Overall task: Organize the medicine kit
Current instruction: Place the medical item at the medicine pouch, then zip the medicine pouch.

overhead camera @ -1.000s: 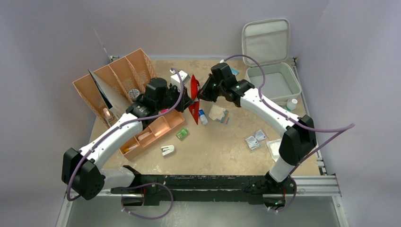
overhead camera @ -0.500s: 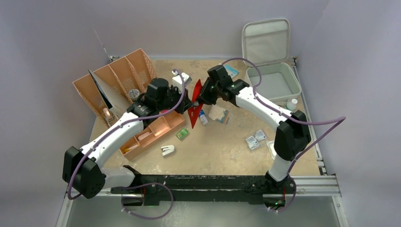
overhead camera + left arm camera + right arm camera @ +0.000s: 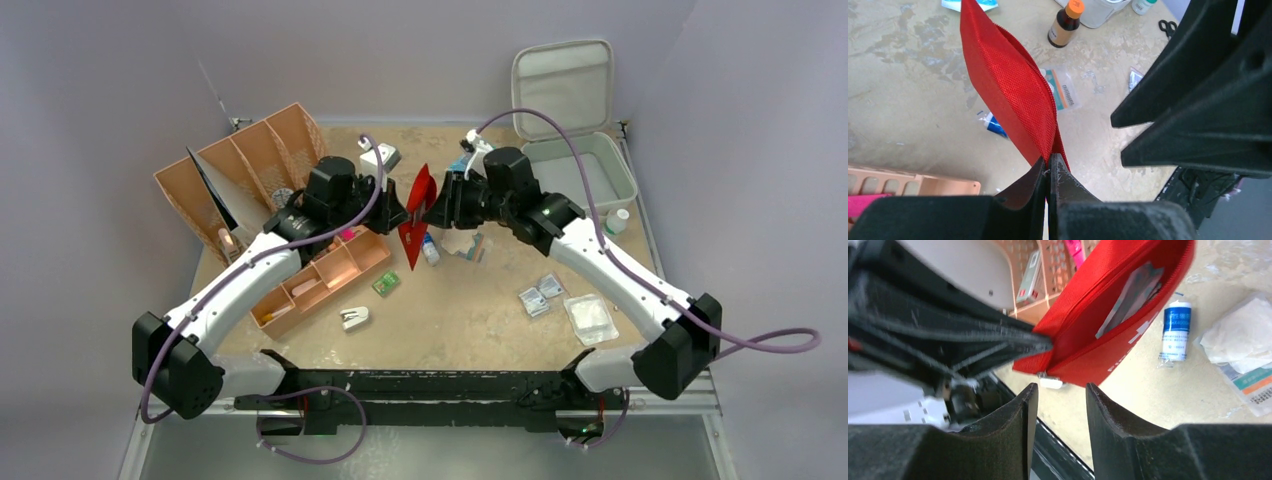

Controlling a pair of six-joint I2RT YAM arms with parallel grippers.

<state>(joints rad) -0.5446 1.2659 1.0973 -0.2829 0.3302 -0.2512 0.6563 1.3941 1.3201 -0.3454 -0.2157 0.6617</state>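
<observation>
Two white-and-black jointed arms on a black metal base rail [image 3: 440, 385].
The left arm [image 3: 235, 285] and right arm [image 3: 610, 275] alternate smooth white tubular links with bulky black joint housings. A thin lilac cable [image 3: 527, 111] loops back from behind each gripper. The left gripper [image 3: 1049, 162] and right gripper [image 3: 1060, 390] have matte black wedge-shaped fingers [image 3: 1108, 415], the left pair's tips scuffed pale.

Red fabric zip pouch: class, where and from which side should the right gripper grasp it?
Probably the small pale zip pull at the red fabric pouch's corner, approached straight ahead: it juts clear before the right gripper's open jaws, while the left gripper pinches the pouch beside it.
</observation>
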